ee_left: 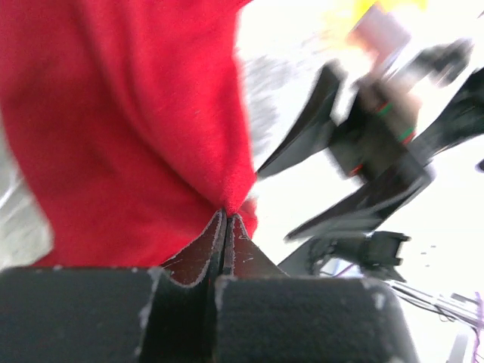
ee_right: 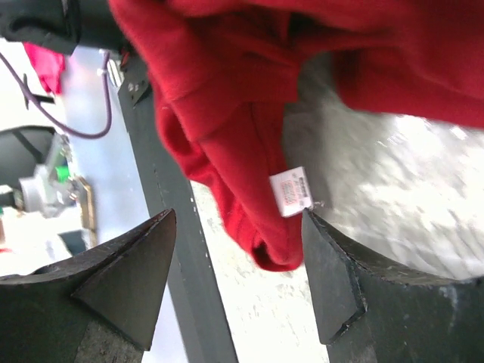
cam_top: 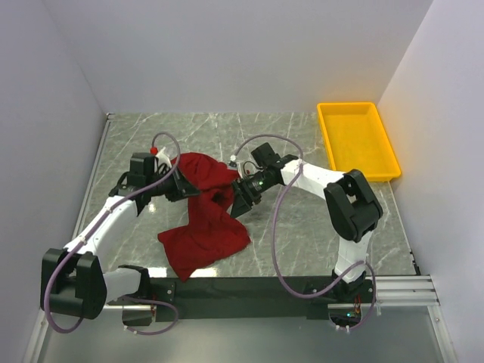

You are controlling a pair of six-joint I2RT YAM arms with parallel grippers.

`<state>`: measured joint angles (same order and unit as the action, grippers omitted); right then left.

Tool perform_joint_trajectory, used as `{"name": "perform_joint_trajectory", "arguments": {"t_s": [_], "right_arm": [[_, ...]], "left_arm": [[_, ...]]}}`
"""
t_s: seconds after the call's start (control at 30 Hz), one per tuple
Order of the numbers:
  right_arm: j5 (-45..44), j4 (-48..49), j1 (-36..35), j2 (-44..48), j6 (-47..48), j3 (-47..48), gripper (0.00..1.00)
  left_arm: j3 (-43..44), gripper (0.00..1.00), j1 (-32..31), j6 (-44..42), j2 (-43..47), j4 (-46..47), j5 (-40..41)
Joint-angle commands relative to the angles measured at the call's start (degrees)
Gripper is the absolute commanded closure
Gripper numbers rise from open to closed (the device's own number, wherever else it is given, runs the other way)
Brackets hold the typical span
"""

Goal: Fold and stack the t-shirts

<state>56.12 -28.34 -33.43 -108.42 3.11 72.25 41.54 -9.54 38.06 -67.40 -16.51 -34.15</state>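
Note:
The dark red t-shirt [cam_top: 206, 227] is bunched and partly lifted, its lower part lying on the marble table [cam_top: 302, 227]. My left gripper [cam_top: 179, 181] holds its upper edge. In the left wrist view the fingers [ee_left: 227, 219] are pressed together with the red cloth [ee_left: 128, 113] pinched at their tips. My right gripper [cam_top: 240, 198] stands open at the shirt's right side. In the right wrist view a hanging fold of the t-shirt [ee_right: 227, 113] with its white tag [ee_right: 291, 191] dips between the open gripper [ee_right: 238, 221] without being clamped.
A yellow tray [cam_top: 358, 105] stands at the back right near the right wall. White walls close in the table on three sides. A dark rail [cam_top: 265, 287] carrying the arm bases runs along the near edge, also the dark rail [ee_right: 162, 197] seen below the right gripper.

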Motion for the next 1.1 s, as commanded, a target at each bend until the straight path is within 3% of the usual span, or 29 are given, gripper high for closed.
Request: {"name": "perform_joint_trajectory", "arguments": {"t_s": [0.0, 0.2, 0.3, 0.4, 0.43, 0.5, 0.67, 0.8, 0.9, 1.0, 1.07], "right_arm": [[1.1, -0.1, -3.8, 4.2, 4.6, 0.3, 0.26], [-4.7, 4.4, -6.5, 1.9, -0.4, 2.5, 0.27], [-7.2, 6.4, -6.7, 1.3, -2.6, 3.6, 0.33], [-7.2, 6.1, -6.9, 0.4, -3.0, 5.3, 0.54], [-7.3, 5.8, -6.9, 0.5, -2.8, 5.4, 0.74], [-8.8, 5.5, -6.5, 1.8, -2.0, 5.1, 1.00], [-14.4, 0.1, 0.5, 9.3, 3.2, 9.5, 1.00], [-21.3, -12.1, 4.6, 16.2, 17.0, 19.5, 1.00], [-25.2, -17.2, 2.4, 20.3, 24.7, 22.4, 1.00], [-27.5, -19.2, -4.7, 23.4, 28.7, 17.0, 1.00], [-27.6, -18.1, -10.8, 24.9, 28.8, 8.2, 1.00]], "left_arm": [[6.4, 1.00, 0.5, 1.8, -0.1, 6.2, -6.1], [9.6, 0.99, 0.8, 4.7, 0.1, 8.5, -9.2], [9.7, 1.00, 1.0, 5.1, 0.3, 8.5, -9.4], [9.0, 1.00, 1.5, 5.4, 0.9, 8.7, -8.9], [8.7, 1.00, 1.7, 5.8, 1.6, 8.9, -8.9], [8.0, 1.00, 2.3, 6.9, 2.2, 9.9, -8.8], [8.4, 1.00, 2.9, 9.5, 3.3, 9.0, -5.0], [6.6, 1.00, 3.0, 13.7, 3.8, 13.9, -4.7], [5.1, 0.99, 2.9, 16.0, 3.9, 16.1, -6.4], [3.3, 0.99, 2.9, 14.1, 4.9, 14.0, -6.2], [1.0, 0.99, 2.9, 11.3, 5.3, 9.3, -5.7]]}}
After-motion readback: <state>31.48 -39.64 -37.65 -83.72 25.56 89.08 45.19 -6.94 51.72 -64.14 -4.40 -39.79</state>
